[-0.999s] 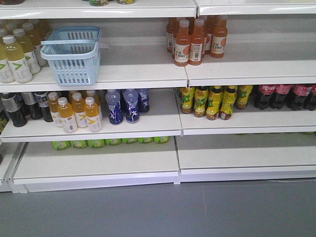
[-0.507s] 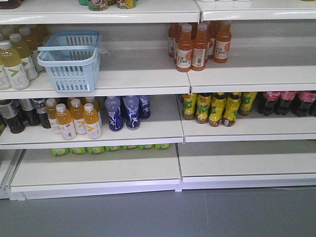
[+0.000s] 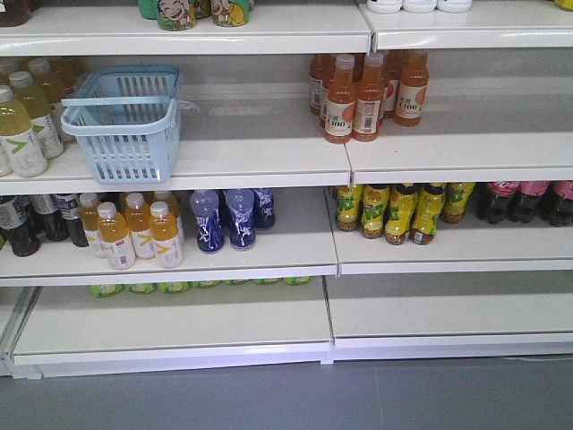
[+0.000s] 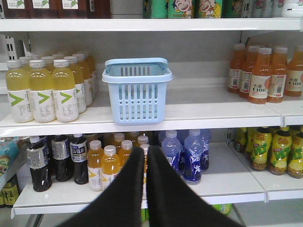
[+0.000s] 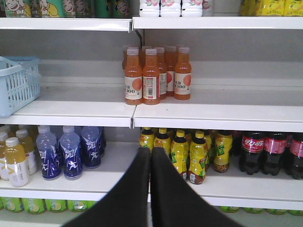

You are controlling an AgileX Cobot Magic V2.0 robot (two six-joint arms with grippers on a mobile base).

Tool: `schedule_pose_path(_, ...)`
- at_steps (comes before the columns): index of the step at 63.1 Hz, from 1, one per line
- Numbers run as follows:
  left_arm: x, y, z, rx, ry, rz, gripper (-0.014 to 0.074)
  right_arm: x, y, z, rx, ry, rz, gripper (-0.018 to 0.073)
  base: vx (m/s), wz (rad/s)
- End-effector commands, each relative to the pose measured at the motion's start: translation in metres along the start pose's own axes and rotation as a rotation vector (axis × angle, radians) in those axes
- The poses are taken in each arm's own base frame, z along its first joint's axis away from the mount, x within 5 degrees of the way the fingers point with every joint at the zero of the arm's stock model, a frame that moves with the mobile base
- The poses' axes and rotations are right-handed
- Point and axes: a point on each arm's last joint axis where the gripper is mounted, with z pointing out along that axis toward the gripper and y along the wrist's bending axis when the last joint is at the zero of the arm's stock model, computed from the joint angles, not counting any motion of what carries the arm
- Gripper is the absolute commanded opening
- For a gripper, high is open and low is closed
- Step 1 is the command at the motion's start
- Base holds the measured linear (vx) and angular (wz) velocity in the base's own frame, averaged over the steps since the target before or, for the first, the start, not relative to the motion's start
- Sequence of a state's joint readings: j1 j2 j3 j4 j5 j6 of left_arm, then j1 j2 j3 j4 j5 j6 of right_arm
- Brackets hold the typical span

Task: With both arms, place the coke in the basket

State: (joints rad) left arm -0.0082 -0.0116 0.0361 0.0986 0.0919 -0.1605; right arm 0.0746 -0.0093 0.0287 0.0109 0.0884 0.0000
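The basket (image 3: 125, 152) sits on a white shelf (image 3: 269, 152), over on the left. It is light blue and has slots in its sides. It stands upright, and its handle is folded down across the top. Pale yellow bottles (image 3: 22, 125) stand just beside it on the left. Further right on the same shelf is a bunch of orange bottles (image 3: 354, 98).

The coke (image 5: 253, 151) is one shelf lower, far over on the right. It is a row of dark bottles with red labels, all standing up. The coke is well apart from the basket. Just to the left of the coke stand yellow-green bottles (image 5: 189, 151).

On that lower shelf, under the basket, are golden bottles with white labels (image 3: 134, 233). Blue bottles (image 3: 224, 219) stand next to them. At the far left are dark bottles with grey labels (image 3: 18, 224). Green things (image 3: 179, 287) peek out at the back of the shelf below.

The left pincer (image 4: 145, 150) is black. Its two fingers are pressed together and it holds nothing. It points at the shelves, below the basket. The right pincer (image 5: 150, 150) is black too. Its fingers are also pressed together, with nothing between them. It points at the shelves, with the coke off to its right.

The floor (image 3: 269, 394) in front of the shelves is grey.
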Motion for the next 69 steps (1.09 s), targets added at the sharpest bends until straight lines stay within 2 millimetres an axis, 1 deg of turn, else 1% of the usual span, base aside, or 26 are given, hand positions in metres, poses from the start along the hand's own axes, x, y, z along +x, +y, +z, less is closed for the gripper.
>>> schedule_pose_path(1,-0.0054,-0.0012,-0.0011,0.015,-0.083,-0.002,-0.0006,-0.0010,-0.0002,-0.0004,0.002,-0.068,-0.003,-0.0010,0.10,0.01)
schedule_pose_path(69,-0.0054,-0.0012,-0.0011,0.015,-0.083,-0.002,-0.0006,-0.0010,-0.0002,-0.0004,0.002,-0.068,-0.003,-0.0010,0.08,0.01)
